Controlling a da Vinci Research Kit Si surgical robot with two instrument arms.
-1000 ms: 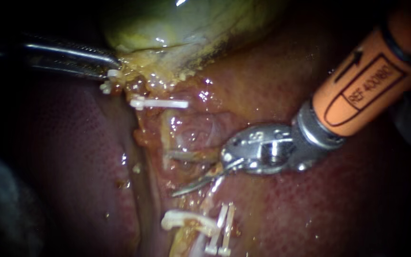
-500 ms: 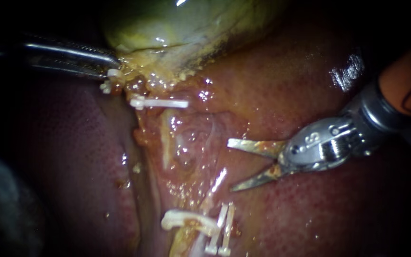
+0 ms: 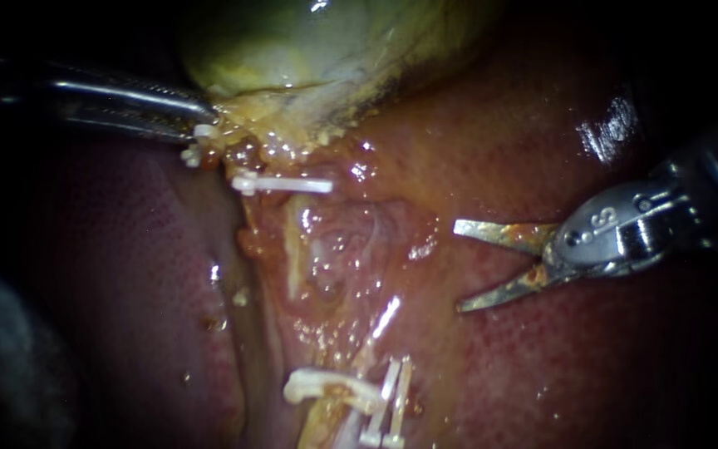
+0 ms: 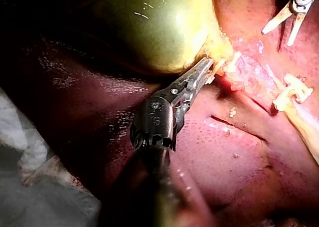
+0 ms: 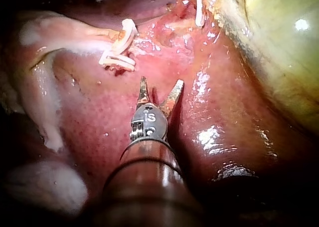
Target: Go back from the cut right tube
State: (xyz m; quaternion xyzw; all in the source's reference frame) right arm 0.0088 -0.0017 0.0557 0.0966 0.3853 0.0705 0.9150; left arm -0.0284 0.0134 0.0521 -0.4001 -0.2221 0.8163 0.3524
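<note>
I am holding my right instrument (image 3: 459, 267) over the liver (image 3: 542, 366), to the right of the cut right tube (image 3: 382, 323). Its blade-like jaws are standing wide apart, gripping nothing and touching neither stump. The tube's near stump is running into two white clips (image 3: 388, 403). A single clip (image 3: 280, 183) is sitting at the far end. My left instrument (image 3: 208, 119) is clamping the gallbladder (image 3: 309, 50) edge, jaws closed on tissue

Gripping the gallbladder's (image 3: 292, 41) lower edge with the left instrument (image 3: 208, 122), jaws pressed together on it from both sides, and hovering with the right instrument (image 3: 457, 267), blades spread in a wide V, holding nothing.
</note>
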